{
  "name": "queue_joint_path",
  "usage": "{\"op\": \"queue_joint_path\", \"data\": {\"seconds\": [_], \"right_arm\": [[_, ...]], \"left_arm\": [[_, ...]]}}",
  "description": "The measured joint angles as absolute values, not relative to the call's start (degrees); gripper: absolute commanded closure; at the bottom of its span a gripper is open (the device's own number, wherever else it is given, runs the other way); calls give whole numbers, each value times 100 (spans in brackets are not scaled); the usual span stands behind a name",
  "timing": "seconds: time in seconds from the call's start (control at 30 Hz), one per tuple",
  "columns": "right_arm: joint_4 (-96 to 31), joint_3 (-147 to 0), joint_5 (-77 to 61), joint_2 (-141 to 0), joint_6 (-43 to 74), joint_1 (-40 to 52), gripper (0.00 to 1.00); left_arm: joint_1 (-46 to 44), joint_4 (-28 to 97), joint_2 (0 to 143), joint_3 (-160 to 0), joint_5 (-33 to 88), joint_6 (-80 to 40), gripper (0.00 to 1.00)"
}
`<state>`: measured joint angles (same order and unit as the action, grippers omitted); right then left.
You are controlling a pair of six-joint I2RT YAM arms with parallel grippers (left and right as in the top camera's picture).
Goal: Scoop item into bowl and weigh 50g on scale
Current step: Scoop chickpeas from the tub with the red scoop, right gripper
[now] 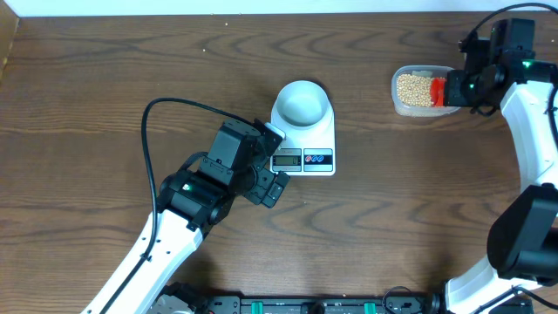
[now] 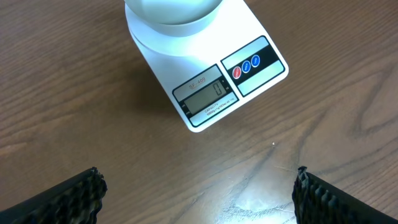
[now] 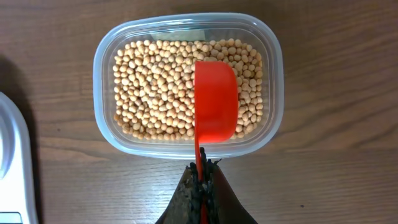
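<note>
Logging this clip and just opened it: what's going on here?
The right gripper is shut on the handle of a red scoop, whose cup lies over the beans in the clear tub and looks empty. The bowl sits empty on the scale; the display reads 0. The left gripper hangs open over the table in front of the scale, holding nothing.

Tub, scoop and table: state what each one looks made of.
Tub: probably clear plastic; the beans show through its glossy wall.
Scoop: smooth red plastic, judging by its uniform colour and soft sheen.
Table: dark wood grain, though it may be printed laminate.
</note>
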<state>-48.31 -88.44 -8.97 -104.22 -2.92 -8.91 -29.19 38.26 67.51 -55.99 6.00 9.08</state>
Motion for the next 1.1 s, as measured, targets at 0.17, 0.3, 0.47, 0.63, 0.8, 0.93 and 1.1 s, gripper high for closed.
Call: {"op": "queue_joint_path", "data": {"seconds": [0.17,0.3,0.47,0.63,0.8,0.93,1.1], "right_arm": [[-4829,-8844,-1208,-10449,-180,-1066,99],[-4836,-8844,-1337,-10453,-148,-1166,99],[-4840,-8844,-1461,-10455,-143,-1184,99],[-4840,-8844,-1573,-10457,-91,-1184,99],[-4836,-8844,-1592,-10462,-54,-1184,99],[-4794,-8844,-1610,-10464,-43,-1184,99],[-4661,-8844,-1647,-10617,-45,-1173,99]], "left_arm": [[-2919,3826,6751,-5599,600,908,2],[-2919,3826,6751,-5599,600,908,2],[-2919,3826,6751,-5599,600,908,2],[-2919,3826,6751,-5599,600,908,2],[-2919,3826,6751,-5599,600,908,2],[-2919,3826,6751,-5599,600,908,2],[-2919,3826,6751,-5599,600,908,2]]}}
